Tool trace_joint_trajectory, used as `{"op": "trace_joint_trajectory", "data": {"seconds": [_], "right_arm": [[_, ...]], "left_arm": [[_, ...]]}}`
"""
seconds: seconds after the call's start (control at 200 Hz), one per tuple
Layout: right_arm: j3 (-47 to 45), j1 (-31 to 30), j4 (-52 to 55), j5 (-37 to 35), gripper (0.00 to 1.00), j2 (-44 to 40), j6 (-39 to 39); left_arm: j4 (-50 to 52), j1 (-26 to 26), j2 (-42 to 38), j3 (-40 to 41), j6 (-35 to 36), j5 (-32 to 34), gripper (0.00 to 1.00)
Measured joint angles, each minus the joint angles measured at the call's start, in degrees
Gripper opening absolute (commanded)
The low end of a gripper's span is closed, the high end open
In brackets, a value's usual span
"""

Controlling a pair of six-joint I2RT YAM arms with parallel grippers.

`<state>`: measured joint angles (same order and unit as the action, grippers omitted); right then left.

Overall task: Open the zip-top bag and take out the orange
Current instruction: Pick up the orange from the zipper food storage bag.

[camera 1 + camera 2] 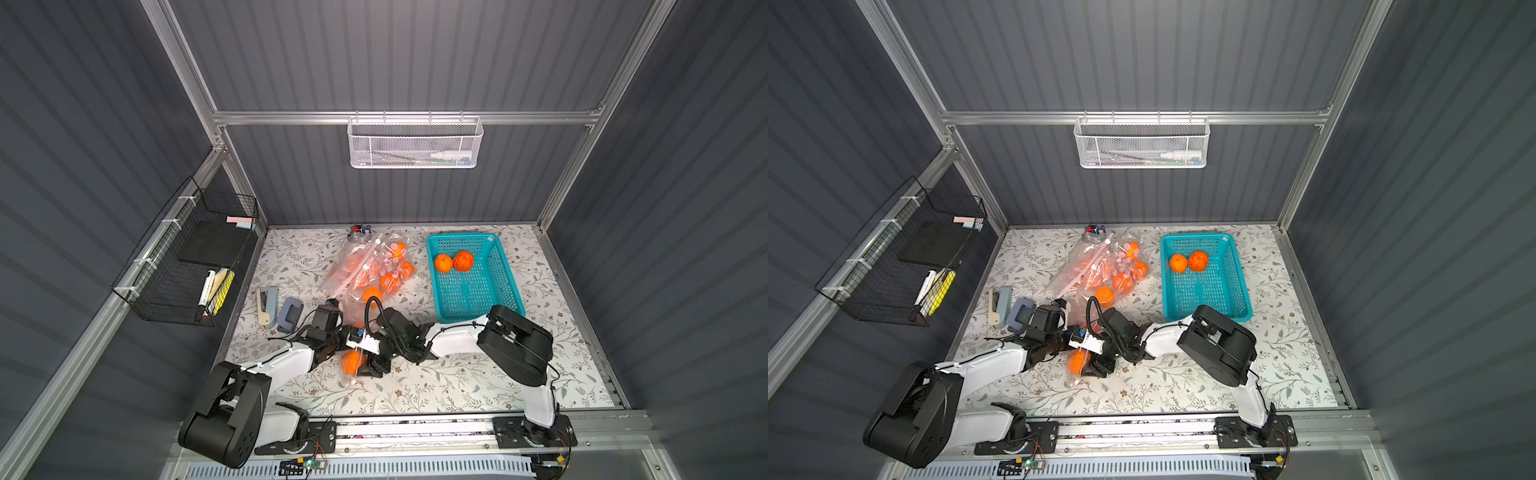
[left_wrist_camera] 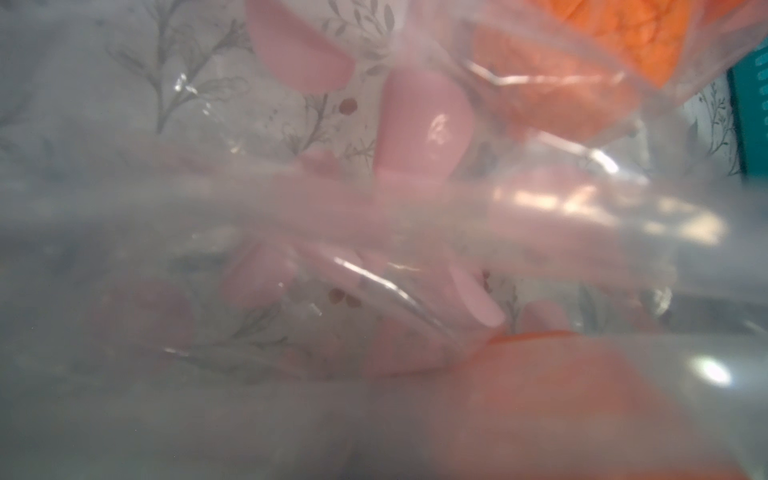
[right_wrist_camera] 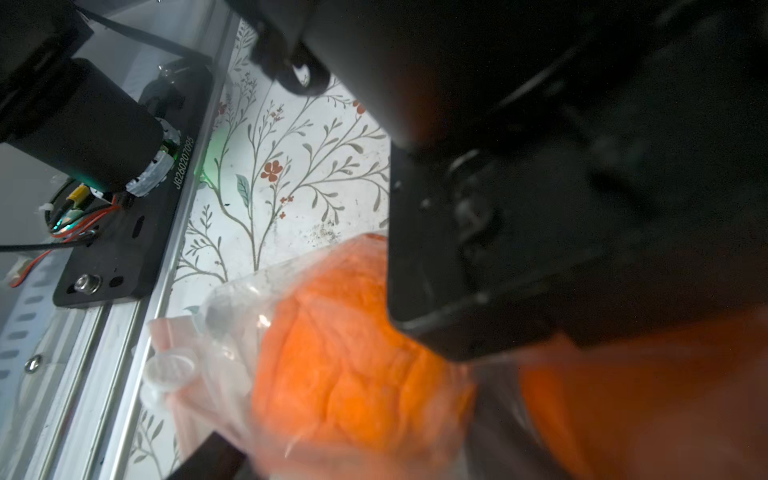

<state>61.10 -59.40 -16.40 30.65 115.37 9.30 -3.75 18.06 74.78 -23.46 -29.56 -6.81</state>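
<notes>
Floral tabletop (image 1: 457, 386), oranges (image 1: 443, 262) in basket (image 1: 478, 299) and bag (image 1: 353, 266), left pincer (image 1: 355, 334) closed, right pincer (image 1: 363, 368) unclear

Top views bright, edges bowed, left wrist view hazy behind glaring zip-top bag (image 2: 540, 216), right wrist view dim, blurred

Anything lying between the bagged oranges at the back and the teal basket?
No. Between the bagged oranges and the teal basket there is only a narrow strip of bare floral tabletop, seen in both top views.

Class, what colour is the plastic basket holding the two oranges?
Teal; the basket shows best in a top view.
</notes>
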Motion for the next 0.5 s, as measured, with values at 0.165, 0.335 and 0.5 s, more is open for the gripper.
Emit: {"op": "trace_joint_trajectory", "data": {"seconds": [0.165, 0.335, 0.5], "right_arm": [[-2.4, 0.0, -3.1, -0.6, 0.46, -0.8, -0.7], [-6.9, 0.7, 0.5, -4.4, 0.44, -7.0, 0.4], [-9.4, 3.1, 9.2, -12.7, 0.45, -15.5, 0.8]], "left_arm": [[-0.1, 0.0, 0.0, 0.0, 0.0, 0.0, 0.0], [-0.1, 0.0, 0.0, 0.0, 0.0, 0.0, 0.0], [-0.1, 0.0, 0.0, 0.0, 0.0, 0.0, 0.0]]}}
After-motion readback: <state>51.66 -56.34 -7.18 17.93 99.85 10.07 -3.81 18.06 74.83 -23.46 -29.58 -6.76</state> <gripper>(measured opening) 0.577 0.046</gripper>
